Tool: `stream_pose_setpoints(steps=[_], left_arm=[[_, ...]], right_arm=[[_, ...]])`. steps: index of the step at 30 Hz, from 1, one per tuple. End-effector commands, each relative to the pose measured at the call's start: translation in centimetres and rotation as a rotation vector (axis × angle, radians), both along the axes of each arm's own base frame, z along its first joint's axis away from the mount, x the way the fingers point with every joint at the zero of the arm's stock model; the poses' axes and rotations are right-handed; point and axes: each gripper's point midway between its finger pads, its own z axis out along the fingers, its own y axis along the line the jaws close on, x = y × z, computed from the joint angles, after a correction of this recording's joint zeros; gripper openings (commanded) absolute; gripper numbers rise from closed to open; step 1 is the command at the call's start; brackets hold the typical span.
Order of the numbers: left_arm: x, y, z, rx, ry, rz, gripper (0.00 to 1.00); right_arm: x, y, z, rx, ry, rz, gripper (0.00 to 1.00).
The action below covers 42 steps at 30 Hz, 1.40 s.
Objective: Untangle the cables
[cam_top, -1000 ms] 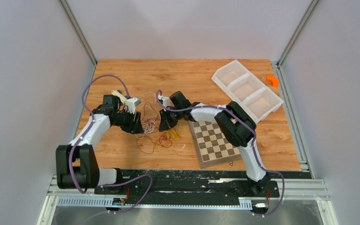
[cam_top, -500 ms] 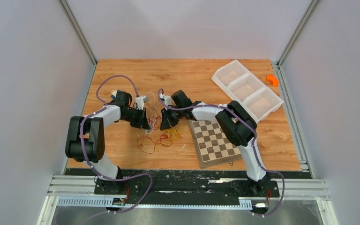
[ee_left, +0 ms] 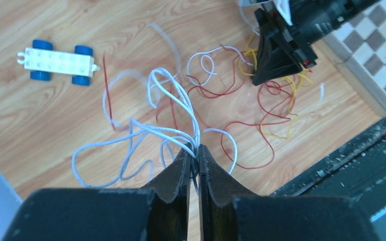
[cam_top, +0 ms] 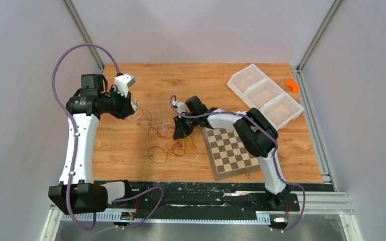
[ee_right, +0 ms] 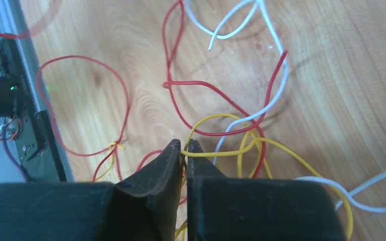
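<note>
Sprawling cables, long axis far-L to near-R

The left arm has risen from beside the tangle and swung toward the far left corner of the table. The left gripper, open a second ago, now pinches the white cables, drawing their loops leftward, away from the red cables and yellow cables.
</note>
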Motion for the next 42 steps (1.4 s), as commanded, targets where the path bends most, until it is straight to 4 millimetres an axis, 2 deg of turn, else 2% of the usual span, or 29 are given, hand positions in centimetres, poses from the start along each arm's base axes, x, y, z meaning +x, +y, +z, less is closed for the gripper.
stream_pose_setpoints(steps=[1, 4, 5, 6, 8, 10, 11, 12, 13, 16, 23, 24, 26, 29, 30, 32, 37, 42], left_arm=[[-3.4, -2.6, 2.2, -0.119, 0.101, -0.095, 0.13], [-2.5, -4.9, 4.0, -0.301, 0.097, -0.069, 0.1], [-2.4, -5.4, 3.9, -0.358, 0.142, -0.022, 0.06], [-1.8, -5.8, 4.4, -0.4, 0.125, -0.02, 0.05], [-1.7, -7.0, 4.2, -0.514, 0.172, 0.004, 0.04], [-1.7, -8.1, 5.2, -0.626, 0.163, 0.007, 0.07], [-1.7, -8.5, 5.5, -0.693, 0.206, 0.046, 0.1], [-1.6, -9.0, 5.8, -0.729, 0.168, 0.019, 0.11], [-1.3, -9.4, 6.5, -0.777, 0.161, 0.029, 0.13], [-1.9, -10.6, 6.2, -0.825, 0.201, 0.034, 0.14], [-2.3, -11.2, 6.1, -0.845, 0.243, 0.033, 0.14], [-2.3, -11.2, 6.0, -0.843, 0.245, 0.033, 0.14], [-2.3, -11.2, 6.0, -0.838, 0.243, 0.03, 0.14], [-2.3, -11.1, 5.7, -0.824, 0.245, 0.038, 0.14], [-2.4, -11.1, 5.7, -0.816, 0.238, 0.034, 0.14], [-2.5, -10.9, 5.3, -0.798, 0.242, 0.046, 0.14], [-2.7, -10.5, 4.7, -0.747, 0.224, 0.046, 0.12], [-2.8, -10.2, 4.2, -0.737, 0.231, 0.067, 0.05]], right_arm=[[-0.1, -0.1, 8.6, 0.157, -0.113, 0.104, 0.17], [-1.1, -0.5, 14.9, 0.262, -0.183, 0.172, 0.42], [-1.6, -0.7, 16.8, 0.293, -0.212, 0.195, 0.5], [-2.2, -1.0, 18.6, 0.324, -0.236, 0.218, 0.6], [-3.4, -1.4, 21.7, 0.379, -0.269, 0.252, 0.76], [-4.1, -1.4, 23.8, 0.414, -0.27, 0.264, 0.85], [-4.3, -1.3, 24.4, 0.425, -0.262, 0.266, 0.87], [-4.4, -1.1, 24.8, 0.428, -0.254, 0.26, 0.87], [-4.4, -0.9, 25.0, 0.432, -0.252, 0.257, 0.87], [-4.4, 0.1, 25.2, 0.432, -0.287, 0.261, 0.83], [-5.2, 1.8, 25.4, 0.432, -0.393, 0.307, 0.75], [-5.1, 1.9, 25.4, 0.428, -0.405, 0.301, 0.69], [-5.0, 2.0, 25.8, 0.427, -0.423, 0.291, 0.46], [-5.0, 1.9, 26.5, 0.433, -0.459, 0.294, 0.28], [-5.1, 1.7, 26.9, 0.437, -0.475, 0.296, 0.17], [-5.1, 1.4, 27.4, 0.438, -0.502, 0.288, 0.01], [-5.0, 0.4, 29.0, 0.457, -0.518, 0.277, 0.0], [-4.1, -1.1, 29.6, 0.449, -0.531, 0.249, 0.0]])
